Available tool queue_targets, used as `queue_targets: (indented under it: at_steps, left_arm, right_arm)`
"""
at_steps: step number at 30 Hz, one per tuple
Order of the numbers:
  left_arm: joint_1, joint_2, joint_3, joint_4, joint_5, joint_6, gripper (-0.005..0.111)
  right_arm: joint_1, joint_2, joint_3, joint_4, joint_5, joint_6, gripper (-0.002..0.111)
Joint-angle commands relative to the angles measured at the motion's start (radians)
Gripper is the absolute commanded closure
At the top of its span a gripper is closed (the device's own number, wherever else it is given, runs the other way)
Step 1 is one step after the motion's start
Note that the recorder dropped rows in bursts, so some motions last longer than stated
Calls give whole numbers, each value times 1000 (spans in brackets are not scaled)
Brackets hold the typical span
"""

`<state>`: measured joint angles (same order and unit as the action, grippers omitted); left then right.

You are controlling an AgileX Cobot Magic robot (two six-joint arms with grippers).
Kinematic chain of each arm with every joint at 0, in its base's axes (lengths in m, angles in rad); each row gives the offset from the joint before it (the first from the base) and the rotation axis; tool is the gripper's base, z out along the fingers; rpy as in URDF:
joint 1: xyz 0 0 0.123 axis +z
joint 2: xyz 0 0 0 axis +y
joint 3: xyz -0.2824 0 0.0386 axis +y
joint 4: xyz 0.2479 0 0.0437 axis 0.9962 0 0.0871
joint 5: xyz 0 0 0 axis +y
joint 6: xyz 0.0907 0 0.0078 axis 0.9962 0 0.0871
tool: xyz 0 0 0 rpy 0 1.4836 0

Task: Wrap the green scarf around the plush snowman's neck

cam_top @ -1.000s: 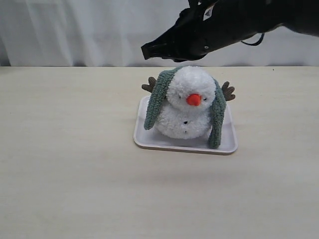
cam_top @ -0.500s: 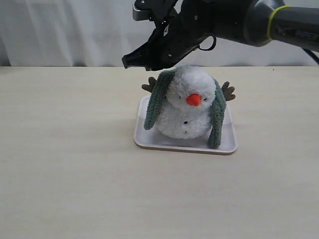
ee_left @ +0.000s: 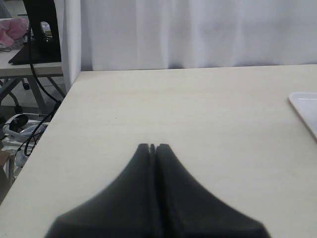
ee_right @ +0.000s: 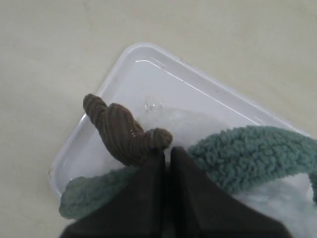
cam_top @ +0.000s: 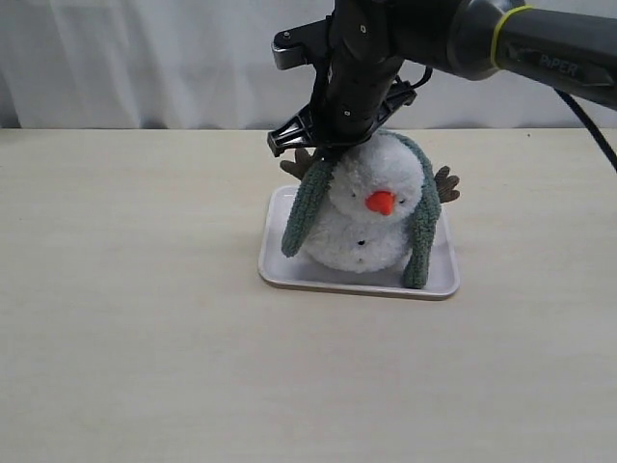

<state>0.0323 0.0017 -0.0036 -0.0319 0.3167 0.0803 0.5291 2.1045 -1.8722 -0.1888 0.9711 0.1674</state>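
The plush snowman [cam_top: 371, 227] sits on a white tray [cam_top: 289, 275], its orange nose facing the camera. The green scarf [cam_top: 305, 207] lies over the back of its head, and its two ends hang down either side of the body, the other end [cam_top: 421, 231] to the tray. My right gripper [cam_top: 313, 154] is shut and points down at the scarf, beside the head and by the brown twig arm [ee_right: 124, 131]. In the right wrist view its tips [ee_right: 166, 151] touch the scarf [ee_right: 247, 153] and the twig arm; nothing shows between them. My left gripper [ee_left: 153, 147] is shut and empty over bare table.
A white curtain [cam_top: 145, 58] hangs behind the table. The tray corner [ee_left: 304, 106] shows at the edge of the left wrist view. Beyond the table's edge in that view are cables and a stand [ee_left: 39, 34].
My right gripper swung from above and behind the head down to the scarf at the plush's side. The snowman shifted slightly to the right and tilted.
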Motion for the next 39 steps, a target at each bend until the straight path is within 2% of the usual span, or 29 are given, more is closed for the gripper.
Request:
queue_targets:
  at_steps: [1, 17, 23, 26, 31, 34, 37, 39]
  left_arm:
    - [2, -2, 4, -6, -9, -3, 107]
    - [2, -2, 4, -6, -9, -3, 107]
    - [2, -2, 4, -6, -9, -3, 107]
    - [2, -2, 4, -6, -9, -3, 107]
    - [2, -2, 4, -6, -9, -3, 107]
    - [2, -2, 4, -6, -9, -3, 107]
    - [2, -2, 4, -6, -9, -3, 107]
    - [2, -2, 4, -6, -9, -3, 107]
  right_arm:
    - [-3, 1, -6, 37, 28, 1, 104]
    - [-3, 6, -8, 57, 21, 1, 104]
    - [-3, -72, -8, 189, 36, -120, 104]
    - [-3, -104, -8, 287, 88, -182, 96]
    - [-3, -124, -2, 337, 250, -177, 72]
    - [-3, -124, 64, 365, 250, -154, 60]
    - [15, -124, 167, 379, 250, -149, 57]
    - [44, -124, 240, 379, 186, -149, 57]
